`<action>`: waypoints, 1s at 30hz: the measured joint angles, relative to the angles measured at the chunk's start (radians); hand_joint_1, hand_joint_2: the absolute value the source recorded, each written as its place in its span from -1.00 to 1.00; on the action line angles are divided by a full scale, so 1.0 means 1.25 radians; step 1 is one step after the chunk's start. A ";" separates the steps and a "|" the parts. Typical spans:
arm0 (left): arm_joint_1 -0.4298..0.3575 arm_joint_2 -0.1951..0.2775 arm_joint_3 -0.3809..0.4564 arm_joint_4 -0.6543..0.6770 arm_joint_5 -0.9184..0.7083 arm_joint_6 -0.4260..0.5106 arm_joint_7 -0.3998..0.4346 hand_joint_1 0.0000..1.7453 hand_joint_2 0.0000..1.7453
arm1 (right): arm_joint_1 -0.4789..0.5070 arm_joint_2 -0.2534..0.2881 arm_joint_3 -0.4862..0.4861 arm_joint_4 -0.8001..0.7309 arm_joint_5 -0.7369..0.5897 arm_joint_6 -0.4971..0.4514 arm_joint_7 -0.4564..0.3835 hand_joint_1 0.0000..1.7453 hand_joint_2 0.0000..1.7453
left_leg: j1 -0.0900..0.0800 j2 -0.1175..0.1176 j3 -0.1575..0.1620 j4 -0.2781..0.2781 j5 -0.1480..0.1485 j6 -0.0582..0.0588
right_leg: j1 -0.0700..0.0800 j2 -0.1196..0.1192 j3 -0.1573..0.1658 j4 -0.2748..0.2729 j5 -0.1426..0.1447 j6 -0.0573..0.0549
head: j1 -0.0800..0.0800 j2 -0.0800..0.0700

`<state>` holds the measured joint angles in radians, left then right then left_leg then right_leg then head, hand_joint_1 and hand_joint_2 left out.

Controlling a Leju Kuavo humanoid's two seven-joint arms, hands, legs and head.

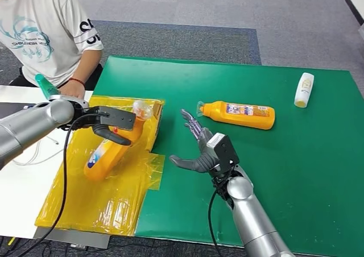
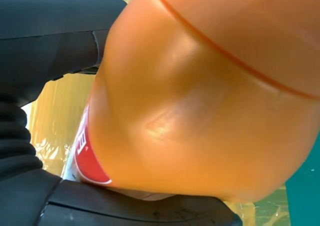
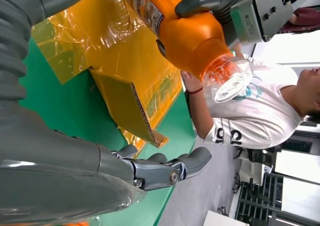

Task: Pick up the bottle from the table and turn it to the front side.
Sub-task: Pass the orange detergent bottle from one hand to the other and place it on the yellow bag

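Two orange bottles: one (image 1: pixel 107 149) in left robot hand (image 1: pixel 112 125), one (image 1: pixel 237 114) on table (image 1: pixel 300 171)

The person's white shirt (image 1: pixel 47 29) carries teal print too small to read and large black sleeve letters, cut off. The held bottle's (image 1: pixel 109 149) label print is unreadable.

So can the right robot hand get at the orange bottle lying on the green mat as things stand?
Probably yes. The right robot hand is open and holds nothing, and the lying orange bottle sits well below its raised fingers on the green mat, with nothing between them.
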<state>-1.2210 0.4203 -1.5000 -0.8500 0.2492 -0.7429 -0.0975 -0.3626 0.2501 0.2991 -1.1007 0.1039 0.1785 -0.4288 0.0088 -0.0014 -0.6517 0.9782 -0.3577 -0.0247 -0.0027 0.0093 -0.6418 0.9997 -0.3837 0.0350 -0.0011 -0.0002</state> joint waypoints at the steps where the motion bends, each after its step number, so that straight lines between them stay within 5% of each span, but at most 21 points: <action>1: 0.000 -0.001 0.000 0.001 -0.001 0.000 0.000 1.00 -1.00 | 0.000 0.000 0.000 0.000 0.000 0.000 0.000 -1.00 1.00 | 0.000 0.000 0.000 0.000 0.000 0.000 | 0.000 0.000 0.000 0.000 0.000 0.000 | 0.000 0.000; 9: 0.000 -0.024 -0.009 0.004 -0.097 0.012 0.012 1.00 -1.00 | 0.000 0.000 -0.001 0.000 -0.006 -0.007 0.000 -1.00 1.00 | 0.000 0.000 0.000 0.000 0.000 0.000 | 0.000 0.000 0.000 0.000 0.000 0.000 | 0.000 0.000; 17: 0.016 -0.111 -0.020 0.008 -0.399 0.114 0.039 1.00 -1.00 | -0.001 0.002 -0.039 -0.004 -0.001 -0.014 0.010 -1.00 1.00 | 0.000 0.000 -0.001 0.000 0.001 0.001 | -0.001 0.000 0.000 0.000 0.001 0.002 | 0.000 0.000; 30: 0.032 -0.163 0.000 0.009 -0.437 0.108 0.013 1.00 -1.00 | -0.001 0.006 -0.069 -0.006 0.019 -0.013 0.014 -1.00 1.00 | 0.000 0.000 -0.001 0.000 0.001 0.001 | -0.001 0.000 -0.001 0.000 0.002 0.002 | 0.000 0.000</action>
<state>-1.1810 0.2160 -1.4994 -0.8392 -0.2967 -0.6083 -0.0813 -0.3636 0.2574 0.2126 -1.1078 0.1282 0.1621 -0.4108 0.0083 -0.0016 -0.6529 0.9785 -0.3560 -0.0239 -0.0033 0.0090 -0.6428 0.9995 -0.3817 0.0370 -0.0011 -0.0001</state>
